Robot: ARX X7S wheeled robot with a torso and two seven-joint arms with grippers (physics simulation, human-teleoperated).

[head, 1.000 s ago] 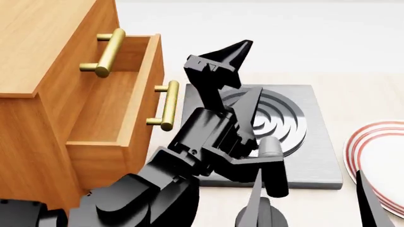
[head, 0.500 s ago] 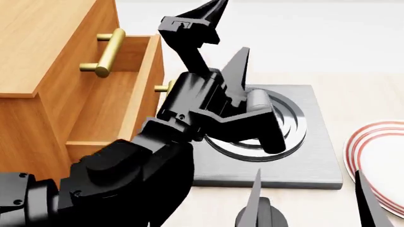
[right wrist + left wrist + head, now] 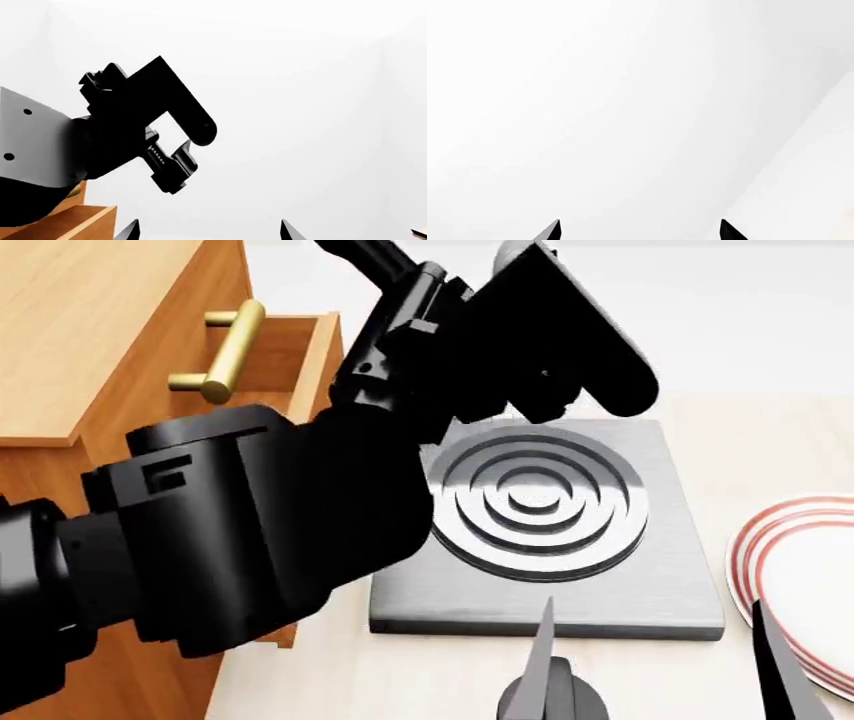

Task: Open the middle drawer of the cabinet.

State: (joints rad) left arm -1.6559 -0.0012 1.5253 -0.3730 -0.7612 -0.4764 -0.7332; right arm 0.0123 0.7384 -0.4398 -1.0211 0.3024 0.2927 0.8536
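Two arms are in play, and the left arm [image 3: 240, 530] is the biggest thing on screen, a black bulk filling the left and centre of the head view and reaching up to the top edge. Behind it, at the left of the frame, sits the cabinet [image 3: 94, 330], orange-brown wood, its top slab running off the upper left corner. Out of its front juts the middle drawer [image 3: 310, 355], pulled open, most of it hidden by the arm; only its upper front edge and part of the inside show. Above it, on the topmost drawer, a brass bar handle [image 3: 230, 352] stands clear.

On the pale table [image 3: 747, 420], centre frame, lies the grey hotplate [image 3: 667, 570] with its ringed burner. At the right edge, a white plate with red rings [image 3: 801, 560] is cut off by the frame.

Now the hands. The left hand [image 3: 639, 230] shows only two dark fingertips at the bottom of its wrist view, well apart, gaping wide against blank white, gripping nothing. The right hand [image 3: 208, 231] is much the same in its own view: two tips spread at the bottom edge, nothing between them, with the left arm's wrist looming ahead at the left of frame.
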